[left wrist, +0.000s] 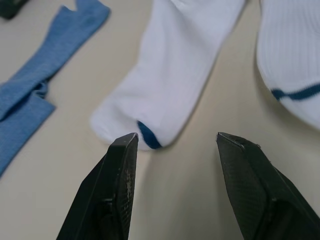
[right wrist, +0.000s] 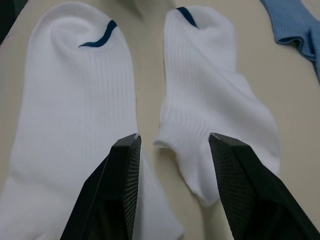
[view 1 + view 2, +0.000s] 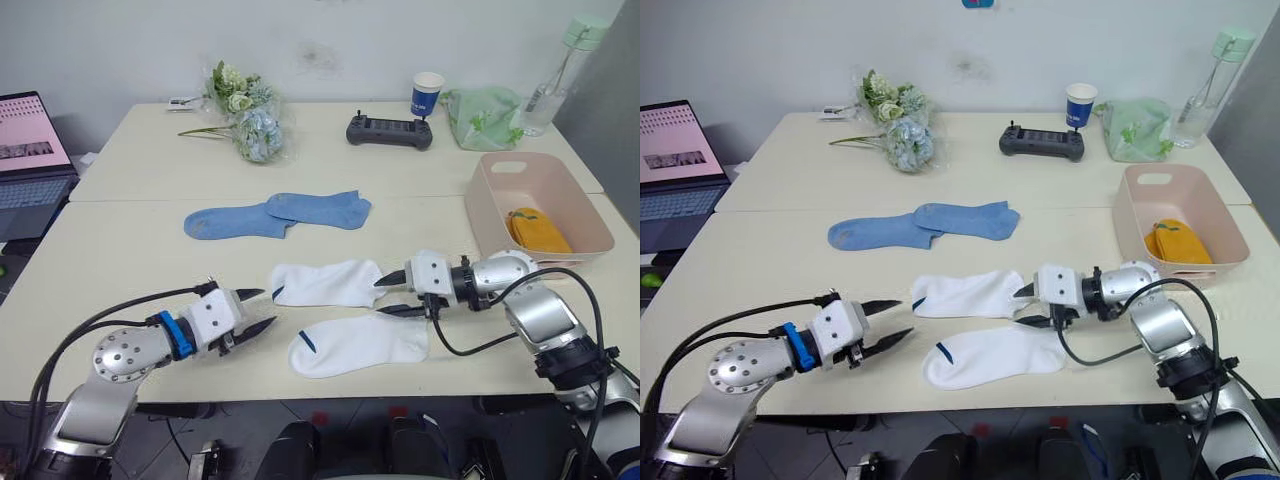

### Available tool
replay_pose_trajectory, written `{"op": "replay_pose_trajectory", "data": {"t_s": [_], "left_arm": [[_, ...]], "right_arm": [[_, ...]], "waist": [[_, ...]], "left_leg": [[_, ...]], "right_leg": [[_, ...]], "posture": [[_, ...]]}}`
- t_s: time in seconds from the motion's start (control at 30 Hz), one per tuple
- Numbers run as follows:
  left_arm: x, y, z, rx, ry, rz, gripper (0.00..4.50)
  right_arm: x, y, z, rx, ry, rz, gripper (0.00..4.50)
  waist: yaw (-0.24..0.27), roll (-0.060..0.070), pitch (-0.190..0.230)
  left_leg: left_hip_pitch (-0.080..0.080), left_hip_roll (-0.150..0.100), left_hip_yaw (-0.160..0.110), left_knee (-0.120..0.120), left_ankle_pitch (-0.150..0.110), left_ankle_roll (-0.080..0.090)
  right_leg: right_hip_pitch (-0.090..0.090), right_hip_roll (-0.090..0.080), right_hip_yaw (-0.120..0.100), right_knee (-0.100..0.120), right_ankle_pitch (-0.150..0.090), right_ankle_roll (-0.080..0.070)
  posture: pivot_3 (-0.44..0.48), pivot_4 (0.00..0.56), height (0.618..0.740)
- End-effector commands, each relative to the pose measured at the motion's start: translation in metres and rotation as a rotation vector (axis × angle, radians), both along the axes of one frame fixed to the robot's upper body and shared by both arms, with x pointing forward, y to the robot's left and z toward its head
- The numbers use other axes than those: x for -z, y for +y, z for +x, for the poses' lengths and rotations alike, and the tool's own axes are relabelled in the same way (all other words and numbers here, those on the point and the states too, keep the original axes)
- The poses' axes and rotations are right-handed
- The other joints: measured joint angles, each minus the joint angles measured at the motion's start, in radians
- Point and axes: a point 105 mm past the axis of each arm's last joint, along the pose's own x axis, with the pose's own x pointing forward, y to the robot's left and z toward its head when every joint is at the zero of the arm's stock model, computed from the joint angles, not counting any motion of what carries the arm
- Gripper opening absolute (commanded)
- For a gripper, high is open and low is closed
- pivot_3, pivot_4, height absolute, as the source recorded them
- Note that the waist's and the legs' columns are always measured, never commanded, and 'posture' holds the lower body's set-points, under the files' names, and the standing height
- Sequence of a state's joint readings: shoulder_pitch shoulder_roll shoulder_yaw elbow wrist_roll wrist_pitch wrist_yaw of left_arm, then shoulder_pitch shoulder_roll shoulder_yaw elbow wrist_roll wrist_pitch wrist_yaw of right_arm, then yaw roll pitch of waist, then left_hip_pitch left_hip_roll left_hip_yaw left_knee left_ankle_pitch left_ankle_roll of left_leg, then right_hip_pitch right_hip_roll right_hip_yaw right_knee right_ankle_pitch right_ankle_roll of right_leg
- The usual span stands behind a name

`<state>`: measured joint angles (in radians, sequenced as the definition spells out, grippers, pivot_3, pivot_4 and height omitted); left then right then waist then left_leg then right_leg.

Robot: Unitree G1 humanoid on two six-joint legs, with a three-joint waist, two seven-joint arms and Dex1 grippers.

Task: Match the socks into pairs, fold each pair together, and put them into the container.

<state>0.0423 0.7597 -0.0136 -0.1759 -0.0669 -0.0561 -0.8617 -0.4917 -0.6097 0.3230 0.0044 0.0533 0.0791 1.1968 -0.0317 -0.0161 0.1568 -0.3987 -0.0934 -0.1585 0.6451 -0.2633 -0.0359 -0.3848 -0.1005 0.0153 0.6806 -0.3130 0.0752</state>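
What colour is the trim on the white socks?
Dark blue, on the white socks, clearest in the right wrist view.

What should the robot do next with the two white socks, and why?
Probably lower the right end effector and close it on the cuff of the upper white sock, to lay it over the lower white sock. Both end effectors are open and hold nothing. The two white socks lie flat, side by side, not yet stacked. The yellow pair already sits in the pink tub.
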Motion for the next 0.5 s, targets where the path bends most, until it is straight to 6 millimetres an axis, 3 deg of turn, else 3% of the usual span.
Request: {"op": "replay_pose_trajectory", "data": {"t_s": [0.03,0.33,0.4,0.5], "left_arm": [[0.01,-0.001,0.01,0.038,-0.034,0.096,2.58],[0.018,-0.011,0.033,0.052,-0.107,0.139,2.58],[0.018,-0.012,0.036,0.056,-0.109,0.142,2.18],[0.016,-0.013,0.039,0.058,-0.114,0.138,1.37]], "right_arm": [[0.001,0.006,0.002,-0.044,-0.1,-0.051,2.32],[0.002,0.021,0.018,-0.079,-0.237,-0.08,2.32],[-0.002,0.025,0.021,-0.087,-0.258,-0.061,2.32],[-0.007,0.025,0.02,-0.091,-0.25,-0.033,1.74]], "waist": [[0.001,0.0,0.0],[0.001,0.0,0.0],[0.001,0.0,-0.001],[0.001,0.0,-0.001]], "left_leg": [[0.0,0.0,0.0,0.0,0.0,0.0],[0.001,-0.001,-0.001,0.001,0.0,0.0],[0.001,-0.001,-0.001,0.001,0.0,0.0],[0.001,-0.001,-0.001,0.001,0.0,0.0]], "right_leg": [[0.0,0.0,0.0,0.0,0.0,0.0],[0.001,0.0,-0.001,0.0,0.0,0.0],[0.001,0.0,-0.001,0.001,0.0,0.0],[0.001,0.0,-0.001,0.001,0.0,0.0]], "posture": [[0.0,0.15,0.74],[0.0,0.15,0.74],[0.0,0.15,0.74],[0.0,0.15,0.74]]}}
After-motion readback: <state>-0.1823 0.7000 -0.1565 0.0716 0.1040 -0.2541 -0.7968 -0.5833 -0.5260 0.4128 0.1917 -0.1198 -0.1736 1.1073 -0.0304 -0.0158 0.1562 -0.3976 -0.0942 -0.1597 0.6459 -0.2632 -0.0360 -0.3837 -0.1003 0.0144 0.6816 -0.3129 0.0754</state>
